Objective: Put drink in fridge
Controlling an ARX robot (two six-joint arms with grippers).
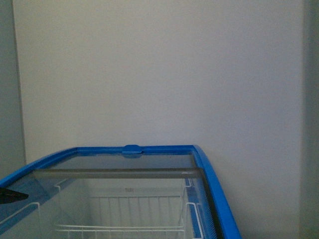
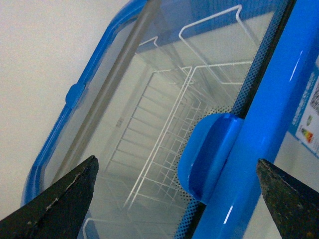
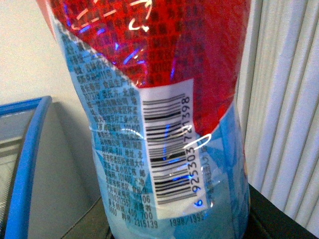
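Note:
The fridge (image 1: 214, 189) is a chest freezer with a blue top rim and a sliding glass lid, seen from above with white wire baskets (image 1: 134, 209) inside. My left gripper (image 2: 175, 169) is open over the fridge's near edge, its black fingertips (image 2: 65, 199) on either side of a blue lid handle (image 2: 209, 154). One of its tips shows in the front view (image 1: 12, 195). My right gripper (image 3: 174, 230) is shut on the drink (image 3: 159, 99), a bottle with a red and light-blue label and a barcode. Its cap is out of view. The fridge rim (image 3: 25, 164) lies beside it.
A plain pale wall (image 1: 159, 74) stands behind the fridge. A grey bar (image 1: 114, 173) of the glass lid crosses the top near the back. A white ribbed surface (image 3: 286, 99) is close behind the drink in the right wrist view.

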